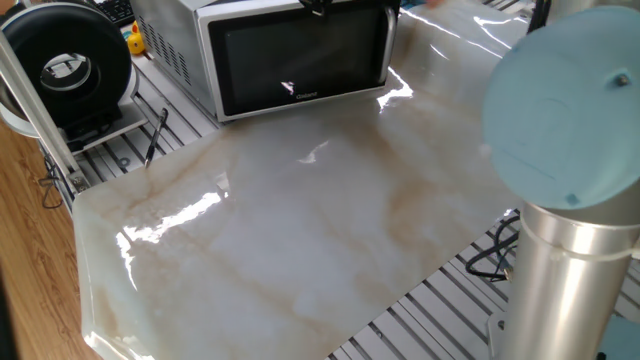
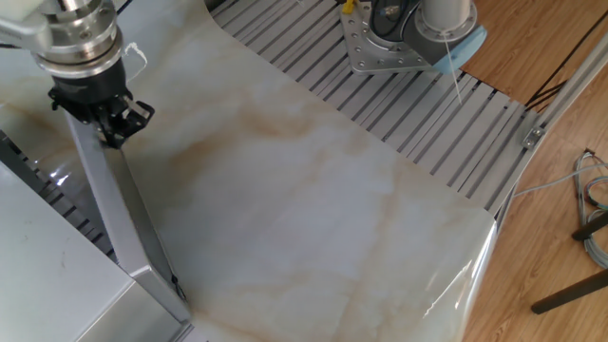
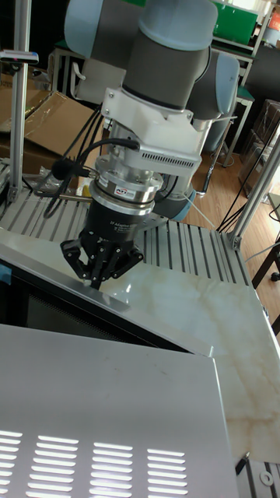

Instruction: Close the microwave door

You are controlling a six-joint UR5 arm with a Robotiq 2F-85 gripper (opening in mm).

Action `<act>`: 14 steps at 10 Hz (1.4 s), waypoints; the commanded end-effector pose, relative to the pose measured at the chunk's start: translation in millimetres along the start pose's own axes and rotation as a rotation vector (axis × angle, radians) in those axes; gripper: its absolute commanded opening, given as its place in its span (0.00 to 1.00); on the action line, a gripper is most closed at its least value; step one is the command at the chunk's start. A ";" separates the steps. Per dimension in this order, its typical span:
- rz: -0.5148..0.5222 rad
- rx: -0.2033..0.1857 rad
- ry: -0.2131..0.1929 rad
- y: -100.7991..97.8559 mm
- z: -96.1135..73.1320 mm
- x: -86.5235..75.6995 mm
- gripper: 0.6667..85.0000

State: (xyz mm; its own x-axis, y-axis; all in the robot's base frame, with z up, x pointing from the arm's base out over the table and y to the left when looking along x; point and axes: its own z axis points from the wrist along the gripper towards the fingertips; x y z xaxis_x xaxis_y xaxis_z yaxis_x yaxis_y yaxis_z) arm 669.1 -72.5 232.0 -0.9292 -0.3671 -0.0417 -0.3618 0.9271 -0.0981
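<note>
The silver microwave (image 1: 165, 35) stands at the back of the marble top, and its metal top (image 3: 101, 405) fills the foreground of the tall fixed view. The microwave door (image 1: 300, 60), a dark glass panel in a silver frame, stands ajar at a clear angle to the front. From above, the door's top edge (image 2: 123, 218) shows as a narrow silver strip. My gripper (image 2: 109, 131) is shut with nothing held, fingertips pressed against the door's top edge near the middle of its width; the gripper (image 3: 97, 282) shows the same contact. In one fixed view the gripper (image 1: 318, 6) only peeks in at the frame's top.
A round black fan-like device (image 1: 65, 65) and a yellow toy (image 1: 136, 40) sit left of the microwave. The marble slab (image 1: 300, 220) lies in front of the door. My arm's large joint (image 1: 560, 110) blocks the right side. Cables (image 1: 495, 262) lie on the slotted table.
</note>
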 end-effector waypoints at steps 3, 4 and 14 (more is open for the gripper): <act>0.085 -0.070 -0.047 17.3 -4.6 -14.7 0.01; 0.094 -0.063 -0.043 13.6 -5.8 -3.4 0.01; 0.034 -0.053 -0.033 23.4 -7.0 -50.6 0.01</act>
State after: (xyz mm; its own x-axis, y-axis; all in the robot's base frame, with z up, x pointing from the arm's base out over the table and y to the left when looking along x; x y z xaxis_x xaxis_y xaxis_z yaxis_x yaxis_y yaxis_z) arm 698.6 -48.2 237.2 -0.9356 -0.3490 -0.0529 -0.3445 0.9355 -0.0784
